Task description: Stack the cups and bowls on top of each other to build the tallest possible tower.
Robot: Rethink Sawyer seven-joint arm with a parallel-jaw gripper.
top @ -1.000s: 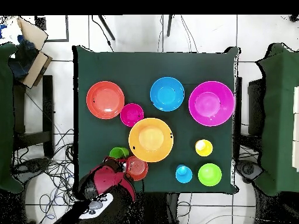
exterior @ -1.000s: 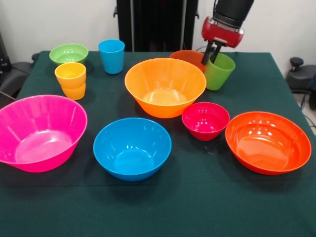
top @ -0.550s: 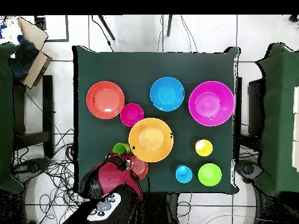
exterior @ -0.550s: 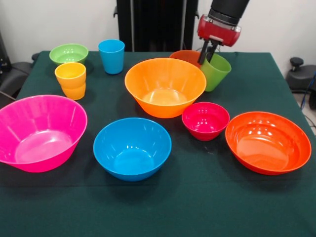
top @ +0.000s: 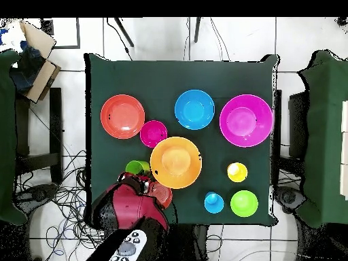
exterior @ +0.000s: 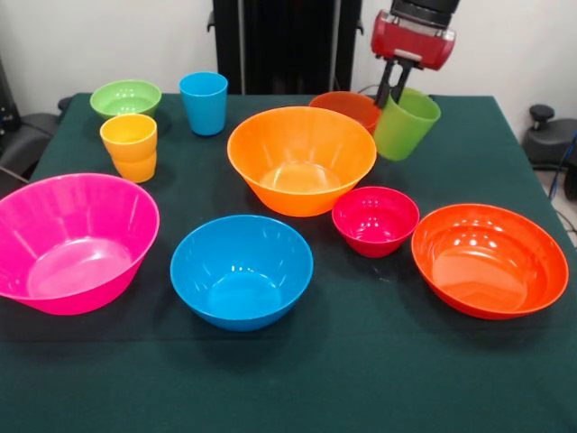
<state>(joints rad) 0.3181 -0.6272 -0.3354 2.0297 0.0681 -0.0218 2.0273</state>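
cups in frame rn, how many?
3. Green cup tilted in the pincer beside the small orange-red bowl; blue cup and yellow-orange cup near the green bowl. None look hidden.

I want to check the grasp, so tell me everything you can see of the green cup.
The green cup is a smooth, tapered tumbler of glossy-looking plastic, wider at its open rim. It hangs tilted, mouth up, with its rim pinched by the end effector, one dark finger inside, near the table's far edge. Its base appears lifted off the green cloth. It sits beside the small orange-red bowl and behind the big orange bowl; whether it touches either cannot be told. From overhead, only part of the cup shows beside the arm.
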